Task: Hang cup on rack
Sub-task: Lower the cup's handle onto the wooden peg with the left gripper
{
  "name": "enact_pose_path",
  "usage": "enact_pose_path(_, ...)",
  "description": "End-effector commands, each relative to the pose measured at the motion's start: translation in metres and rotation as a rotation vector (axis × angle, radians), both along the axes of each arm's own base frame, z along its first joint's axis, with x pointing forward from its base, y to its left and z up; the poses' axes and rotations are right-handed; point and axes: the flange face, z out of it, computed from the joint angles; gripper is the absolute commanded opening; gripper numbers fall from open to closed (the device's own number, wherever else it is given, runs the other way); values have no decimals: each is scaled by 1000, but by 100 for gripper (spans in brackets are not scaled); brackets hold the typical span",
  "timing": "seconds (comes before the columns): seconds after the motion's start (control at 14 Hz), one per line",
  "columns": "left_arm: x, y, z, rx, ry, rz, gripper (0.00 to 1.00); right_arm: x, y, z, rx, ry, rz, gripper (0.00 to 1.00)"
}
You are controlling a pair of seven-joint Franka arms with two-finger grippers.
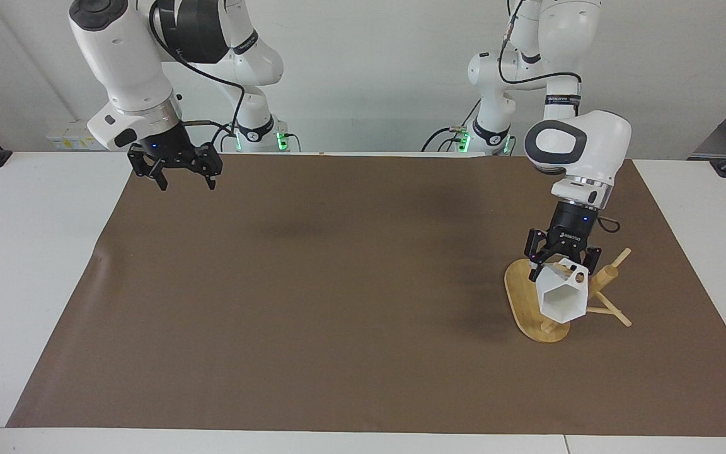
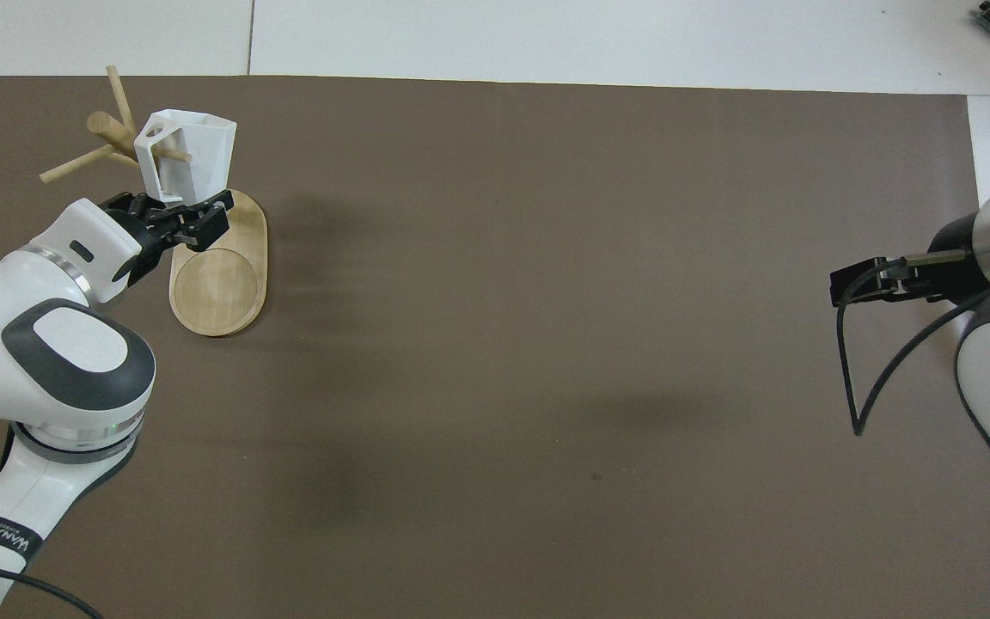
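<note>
The white faceted cup [image 1: 561, 297] hangs tilted on a peg of the bamboo rack [image 1: 517, 291], with the peg through its handle hole. In the overhead view the cup [image 2: 190, 150] sits above the rack's oval base [image 2: 220, 284], beside the post. My left gripper [image 1: 563, 258] is closed on the cup, one finger on each side of it; it also shows in the overhead view [image 2: 177, 208]. My right gripper [image 1: 183, 184] is open and empty, up in the air over the mat at the right arm's end, and shows in the overhead view [image 2: 843, 288].
A brown mat [image 1: 338, 284] covers most of the white table [image 1: 35, 252]. The rack's spare pegs [image 2: 74, 163] stick out toward the left arm's end of the table.
</note>
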Motion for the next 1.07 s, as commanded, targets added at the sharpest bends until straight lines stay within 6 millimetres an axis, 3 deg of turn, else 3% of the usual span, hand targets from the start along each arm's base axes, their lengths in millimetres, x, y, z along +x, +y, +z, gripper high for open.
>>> enact_pose_path(0.0,-4,6,2,-13,14,14,0,-6,-3,4,18,6,13,100)
enact_pose_path(0.14,-5,5,1,-13,16,11,2,-6,-3,4,18,7,13,100)
enact_pose_path(0.21,-5,5,1,-14,17,10,84,-6,-5,4,18,6,10,100)
enact_pose_path(0.28,-4,4,2,-14,14,8,100,-5,-7,5,18,-4,0,100)
enact_pose_path(0.71,-3,9,11,-23,13,-8,100,3,-26,2,4,-68,-63,100)
enact_pose_path(1.0,-3,44,31,29,22,-74,100,3,-36,2,5,-66,-71,100)
